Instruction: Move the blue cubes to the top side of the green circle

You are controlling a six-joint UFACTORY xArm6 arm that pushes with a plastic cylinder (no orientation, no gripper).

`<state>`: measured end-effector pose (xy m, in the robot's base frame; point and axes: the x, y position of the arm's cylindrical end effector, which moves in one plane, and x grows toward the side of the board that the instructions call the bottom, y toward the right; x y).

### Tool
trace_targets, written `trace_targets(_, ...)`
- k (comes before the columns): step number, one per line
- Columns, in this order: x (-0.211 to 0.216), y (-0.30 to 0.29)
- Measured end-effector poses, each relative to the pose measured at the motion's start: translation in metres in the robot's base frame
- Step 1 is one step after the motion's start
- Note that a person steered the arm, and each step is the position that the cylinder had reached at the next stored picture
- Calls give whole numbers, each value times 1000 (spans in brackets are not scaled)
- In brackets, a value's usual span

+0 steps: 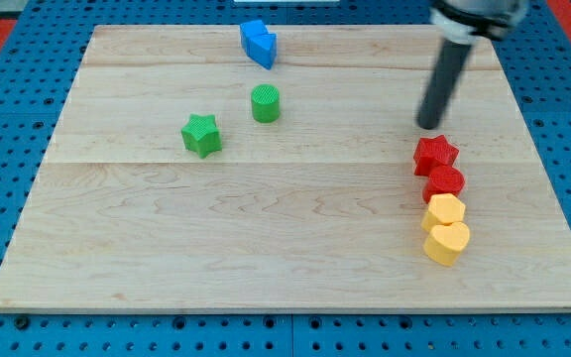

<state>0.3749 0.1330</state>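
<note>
Two blue blocks (258,43) sit pressed together near the view's top edge of the wooden board, their shapes hard to tell apart. The green circle (266,103) stands just below them, slightly to the right. My tip (428,125) moves low over the board far to the view's right of the blue blocks and the green circle, just above the red star (435,154). It touches no block.
A green star (201,135) lies left of and below the green circle. At the right, a column runs down from the red star: a red circle (445,181), a yellow hexagon (445,210) and a yellow heart (447,242). Blue pegboard (8,99) surrounds the board.
</note>
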Motion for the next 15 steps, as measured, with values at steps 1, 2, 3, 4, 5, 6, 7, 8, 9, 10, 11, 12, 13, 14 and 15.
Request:
trace_targets(1,-5,-99)
trace_targets(2,-18,-169)
trace_targets(3,-30,-189)
trace_targets(4,-42,-159)
trace_targets(5,-102,-118)
trace_targets(6,-139,-127)
trace_targets(7,-155,-128)
trace_targets(8,-155,-170)
trace_targets(9,-155,-202)
trace_targets(10,-172,-158)
trace_targets(11,-173,-142)
trace_targets(12,-130,-168)
trace_targets(13,-119,-170)
trace_targets(14,-118,-178)
trace_targets(15,-118,-185)
